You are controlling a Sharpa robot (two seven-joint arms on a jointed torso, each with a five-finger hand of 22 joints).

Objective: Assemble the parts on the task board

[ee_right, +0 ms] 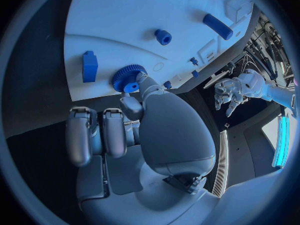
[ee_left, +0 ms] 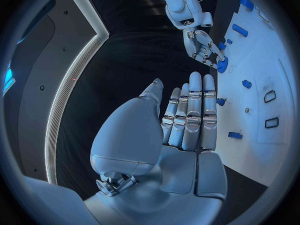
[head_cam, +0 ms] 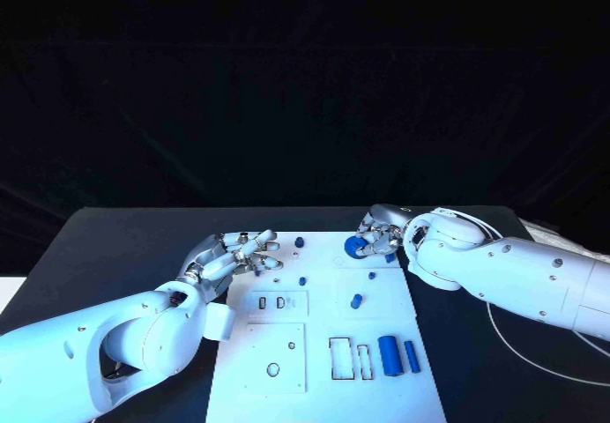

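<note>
White task board (head_cam: 324, 352) lying flat in the middle of the black table (head_cam: 115, 242), long side running away from the robot. Blue gear (head_cam: 354, 246) at the far right part of the board, pinched at its rim by the right robot hand (head_cam: 379, 240); in the right wrist view, gear (ee_right: 129, 78) gripped between a fingertip and the thumb, teeth visible, other fingers (ee_right: 94, 135) curled in beside the palm. Small blue block (ee_right: 90, 66) just beside the gear on the board, apart from it. Left robot hand (head_cam: 241, 252) at the board's far left edge, holding nothing; in the left wrist view, left robot hand (ee_left: 187, 122) with fingers straight and lying side by side, thumb set apart, palm bare. Small blue peg (head_cam: 300, 241) near the far edge of the board, between the two hands, upright. Another small blue peg (head_cam: 301, 281) farther in, and a short blue piece (head_cam: 357, 300) near the board's middle, lying flat. Two blue cylinders (head_cam: 390, 353) side by side at the near right part of the board, the thicker one on the left, the thinner (head_cam: 411, 356) just to its right, both lying along the board's length. Empty rectangular cut-outs (head_cam: 342, 358) just left of the cylinders. Two small slots (head_cam: 271, 302) in the left part of the board, near the left wrist. Thin white cable (head_cam: 534, 352) trailing over the table under the right arm.
</note>
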